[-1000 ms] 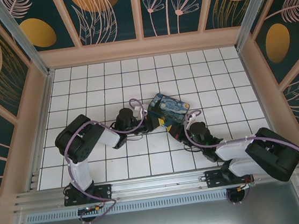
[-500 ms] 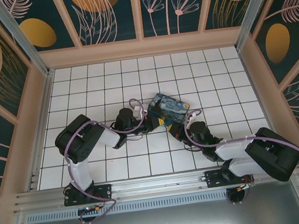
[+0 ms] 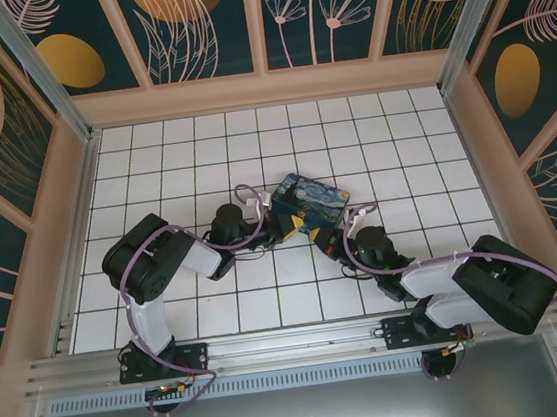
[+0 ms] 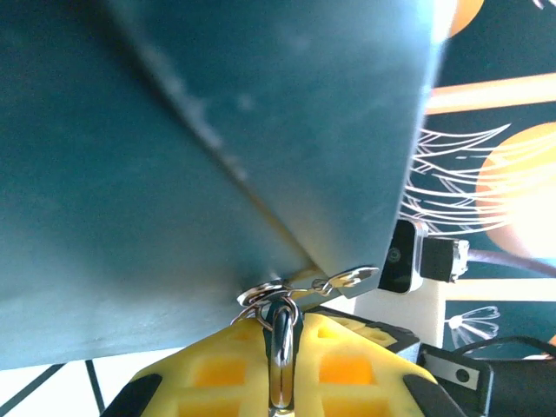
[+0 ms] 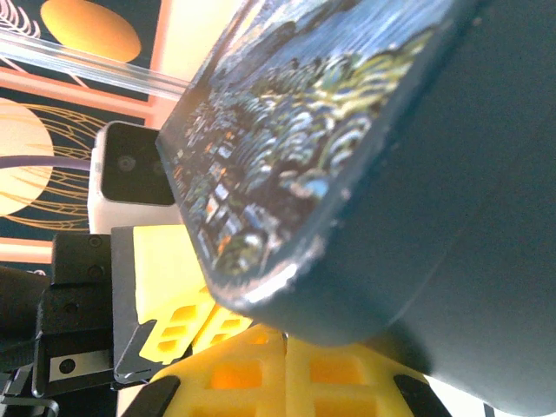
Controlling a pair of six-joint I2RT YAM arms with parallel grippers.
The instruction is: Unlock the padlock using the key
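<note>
Left gripper point(image 3: 279, 229) and right gripper point(image 3: 334, 234) meet, from above, at the near edge of the tin box point(image 3: 316, 199); lock and key are too small to tell there. Left wrist: pads pressed together on a shiny loop, likely the shackle of the padlock point(image 4: 280, 369), with the key point(image 4: 352, 278) just beside it. Right wrist: pads pressed together, and the box hides anything pinched. The step looks like insertion, and the next move calls for aligning the tip with the unseen keyhole.

Bright, even light, sharp top view; 2 backlit wrist views, blue tin point(image 4: 217, 130) blurry up close.
</note>
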